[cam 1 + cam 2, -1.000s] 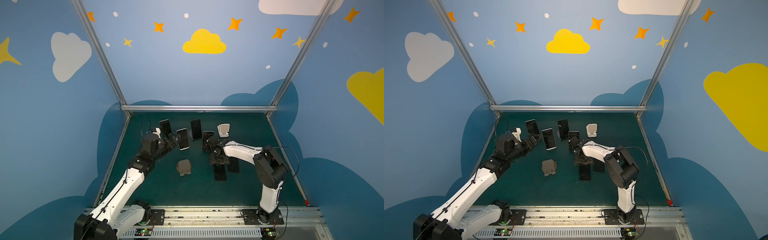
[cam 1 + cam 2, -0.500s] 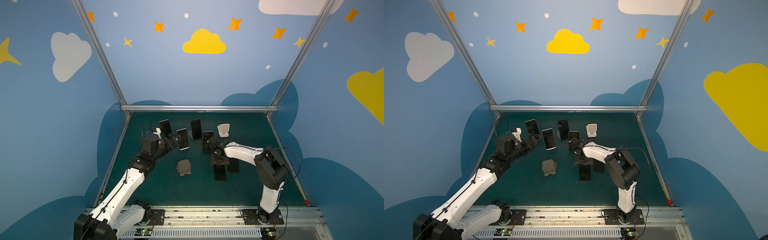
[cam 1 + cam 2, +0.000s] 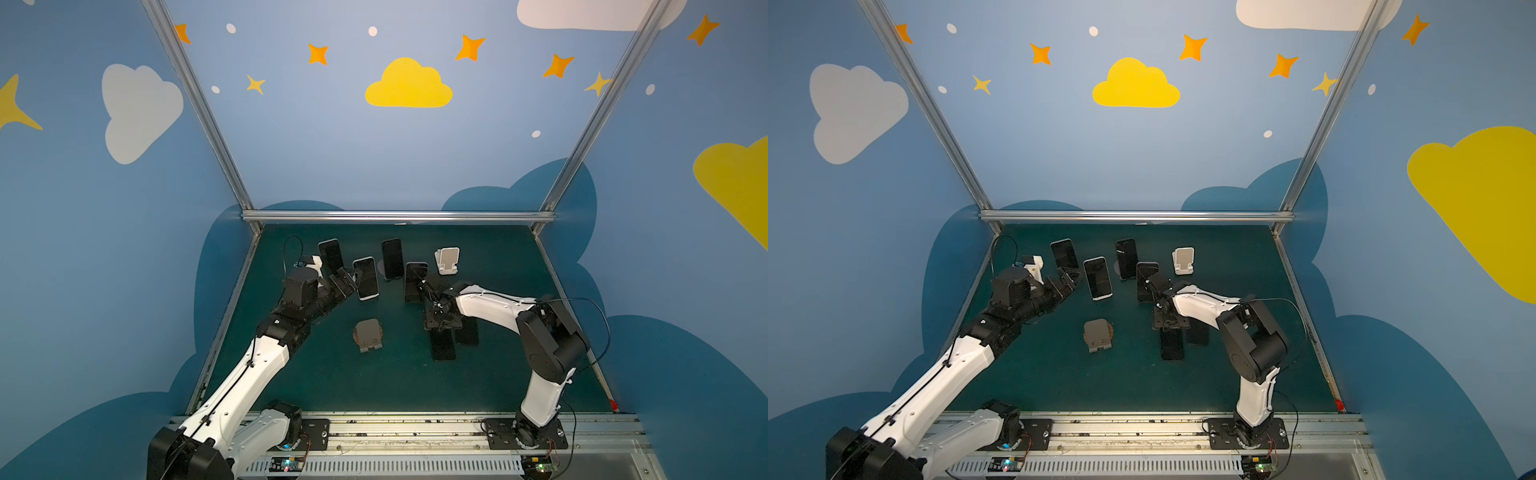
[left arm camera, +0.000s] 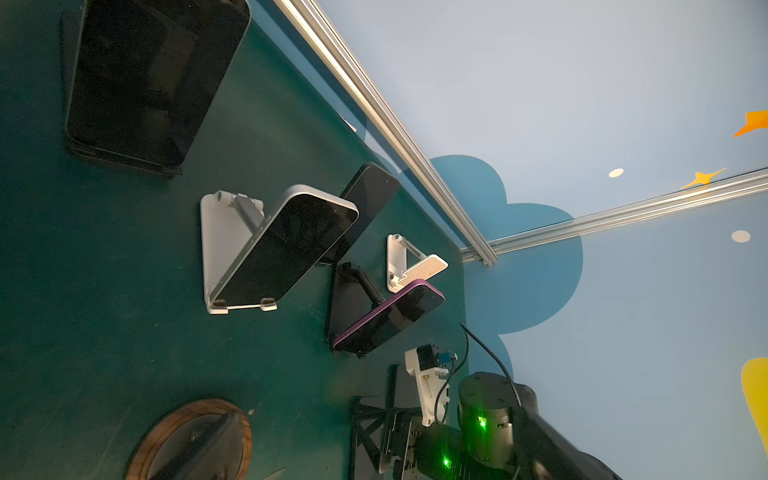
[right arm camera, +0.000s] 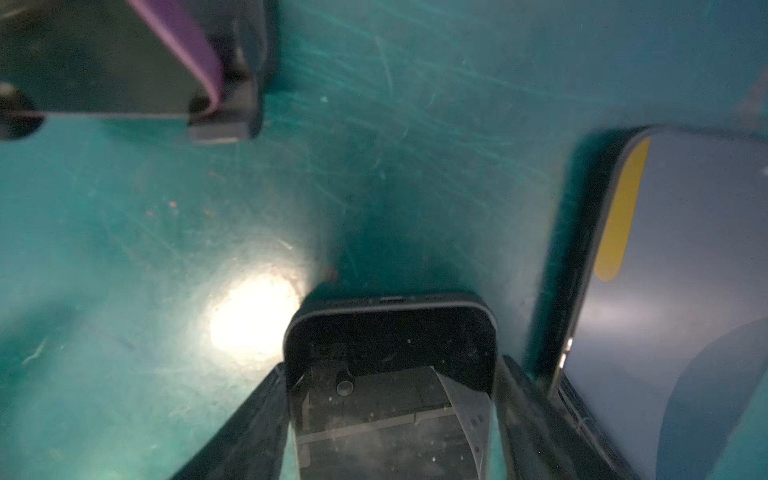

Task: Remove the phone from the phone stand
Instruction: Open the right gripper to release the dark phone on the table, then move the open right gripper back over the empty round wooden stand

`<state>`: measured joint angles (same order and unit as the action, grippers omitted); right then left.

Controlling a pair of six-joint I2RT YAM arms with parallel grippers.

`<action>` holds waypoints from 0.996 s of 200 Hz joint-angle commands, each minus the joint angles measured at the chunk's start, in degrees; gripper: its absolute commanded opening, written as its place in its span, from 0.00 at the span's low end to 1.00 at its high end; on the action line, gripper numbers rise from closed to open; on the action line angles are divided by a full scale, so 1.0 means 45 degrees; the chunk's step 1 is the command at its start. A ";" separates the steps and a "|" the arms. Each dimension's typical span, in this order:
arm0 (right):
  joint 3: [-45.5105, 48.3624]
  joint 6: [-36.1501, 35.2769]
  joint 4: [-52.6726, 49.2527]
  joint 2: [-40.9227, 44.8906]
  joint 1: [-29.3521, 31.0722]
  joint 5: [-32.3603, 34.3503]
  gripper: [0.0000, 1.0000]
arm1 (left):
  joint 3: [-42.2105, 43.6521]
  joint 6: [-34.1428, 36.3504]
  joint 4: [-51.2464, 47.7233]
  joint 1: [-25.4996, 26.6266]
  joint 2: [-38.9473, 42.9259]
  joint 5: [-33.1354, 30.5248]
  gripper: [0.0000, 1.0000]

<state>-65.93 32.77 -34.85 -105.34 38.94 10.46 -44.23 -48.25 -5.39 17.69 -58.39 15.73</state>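
Back left on the green mat (image 3: 374,386), near 11 o'clock from its centre with the rear wall as 12, your left gripper (image 3: 348,279) stands with jaws spread wide at 9 o'clock of the white-edged phone (image 3: 365,278). That phone leans in its white stand (image 4: 216,245), not yet touched.

Toward 3 o'clock from centre, your right gripper (image 5: 390,365) points down over a dark phone (image 5: 390,328) lying flat on the mat, a finger along each long edge. The jaws are narrow, but whether they actually pinch it you cannot tell. A second flat phone (image 3: 467,332) lies just beside it, at its 3 o'clock.

The step in hand reads as the right gripper setting its phone down flat on the mat. Next, you would need the left jaws set over the white-edged phone's side edges and closed. The lift must then clear the stand's front lip without dragging the stand or knocking the black phone (image 3: 331,255) at its 10 o'clock.
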 commanded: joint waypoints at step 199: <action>-0.0720 -0.0701 -0.2077 0.2542 0.0420 0.0024 0.91 | 0.0013 0.0194 0.0045 0.0040 0.0250 -0.0082 1.00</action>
<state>-67.61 29.32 -41.67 -97.51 40.12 8.95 -44.23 -48.27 -5.37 17.69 -58.35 15.77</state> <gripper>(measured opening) 0.906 0.998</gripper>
